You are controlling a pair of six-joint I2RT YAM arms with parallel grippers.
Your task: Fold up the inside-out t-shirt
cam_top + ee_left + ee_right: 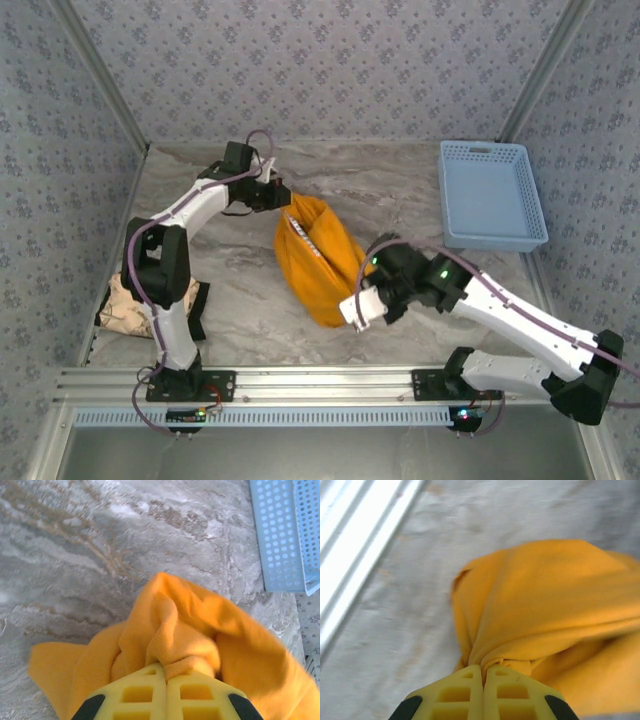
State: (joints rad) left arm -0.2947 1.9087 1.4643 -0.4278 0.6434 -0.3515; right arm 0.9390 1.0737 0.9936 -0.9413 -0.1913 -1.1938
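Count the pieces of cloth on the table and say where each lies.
2. The orange-yellow cotton t-shirt is bunched mid-table; the crumpled beige cloth sits at the near left edge, partly hidden behind the left arm, which could cover more.

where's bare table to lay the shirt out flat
Bare marble table lies between the t-shirt and the blue basket, and between the shirt and the left arm. Crowded: the near-left corner with the beige cloth, and under the right arm.

A pale blue perforated tray (490, 195) sits at the far right corner of the marble table (390, 190). A crumpled beige cloth (125, 305) lies at the table's near left edge.
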